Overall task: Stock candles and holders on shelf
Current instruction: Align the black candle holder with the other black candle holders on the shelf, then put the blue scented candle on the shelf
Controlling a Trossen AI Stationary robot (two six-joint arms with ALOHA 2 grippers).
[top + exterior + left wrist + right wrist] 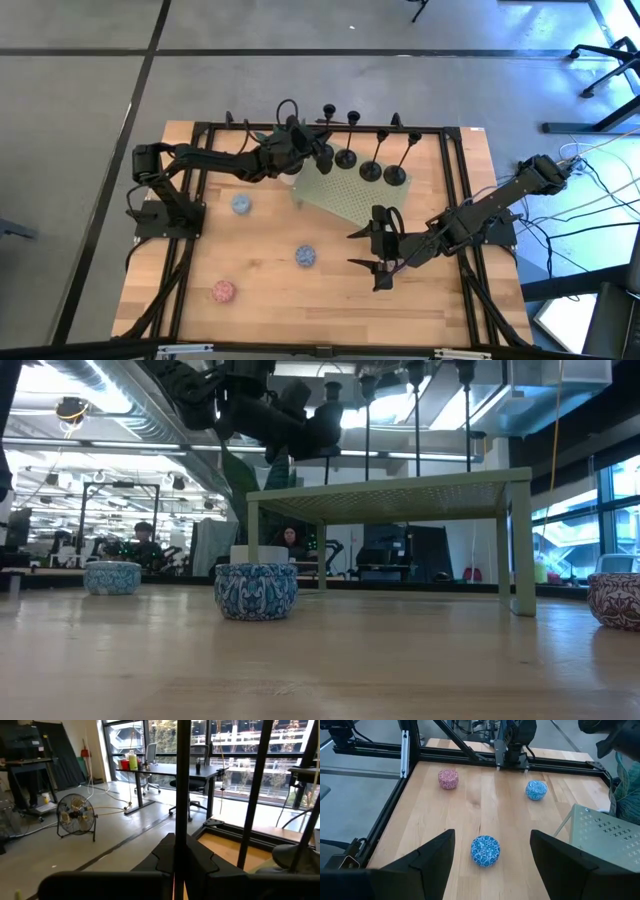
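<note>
Your left gripper (318, 150) sits at the shelf's (345, 190) ten o'clock corner, clamped on the stem of one holder (182, 795), while three more holders (372, 170) stand along the shelf's far edge toward two o'clock. Your right gripper (378, 250) hovers with jaws wide over the table (270, 300) at the shelf's five o'clock. Two blue candles (305, 256) and one pink candle (222, 291) lie on the table between seven and nine o'clock of the shelf.

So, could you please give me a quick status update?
Left gripper shut on a holder stem above the shelf. Right gripper open, aimed at a blue candle on the table. Nothing seen in the way.
</note>
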